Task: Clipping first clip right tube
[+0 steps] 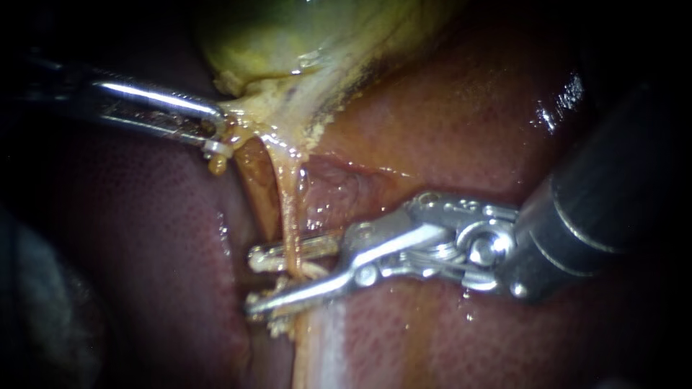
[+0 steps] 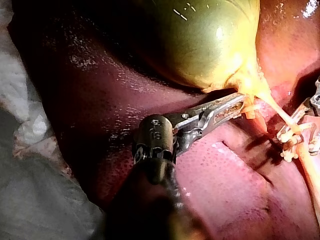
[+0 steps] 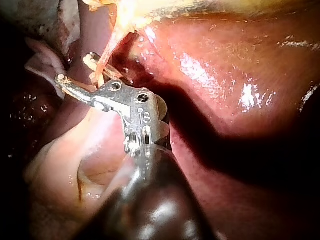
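The yellow-green gallbladder (image 1: 288, 36) (image 2: 205, 40) lies on the red-brown liver (image 1: 468, 122). From its neck a thin orange tube (image 1: 290, 209) (image 3: 107, 55) hangs down, the right one of two. My right instrument (image 1: 252, 282) (image 3: 75, 68) has its jaws open and straddles this tube low down, one jaw on either side. My left instrument (image 1: 216, 148) (image 2: 245, 105) is shut on the yellowish tissue at the gallbladder's neck, holding it toward the left. I cannot tell whether a clip sits between the right jaws.
A second, darker tube (image 1: 252, 187) runs just left of the straddled one. Wet liver (image 2: 230, 180) (image 3: 225, 75) surrounds both instruments. In the left wrist view, pale cloth (image 2: 30, 150) lies beside the liver, well behind the instrument's tip.
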